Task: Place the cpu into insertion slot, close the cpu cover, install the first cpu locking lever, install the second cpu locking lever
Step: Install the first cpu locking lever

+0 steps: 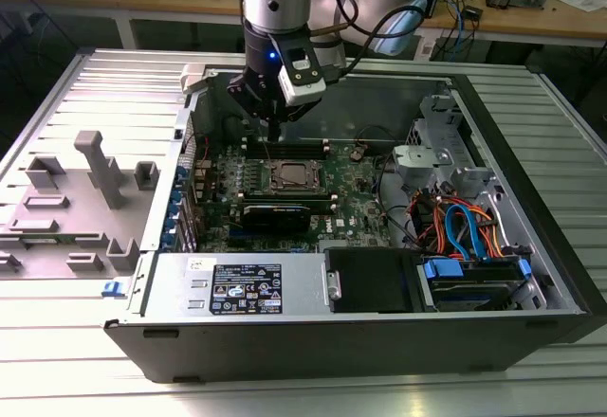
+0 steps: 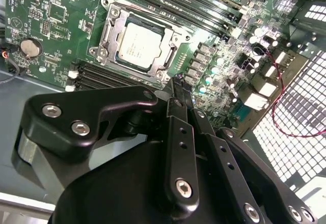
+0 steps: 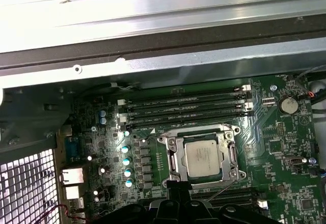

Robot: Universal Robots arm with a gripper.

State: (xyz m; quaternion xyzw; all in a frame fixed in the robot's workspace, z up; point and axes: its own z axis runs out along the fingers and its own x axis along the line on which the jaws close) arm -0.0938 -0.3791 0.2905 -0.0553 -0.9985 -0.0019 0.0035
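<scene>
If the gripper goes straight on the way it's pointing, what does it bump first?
Likely the green motherboard just beside the cpu cover, at the edge nearest the gripper, not the cpu. Depth is unclear, so it could catch the cover's rim instead.

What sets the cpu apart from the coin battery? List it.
The cpu is square; the coin battery is round. The cpu is clearly larger than the battery. The cpu sits framed by the cpu cover; the battery sits unframed. Both are silver-grey, flat on the motherboard.
</scene>
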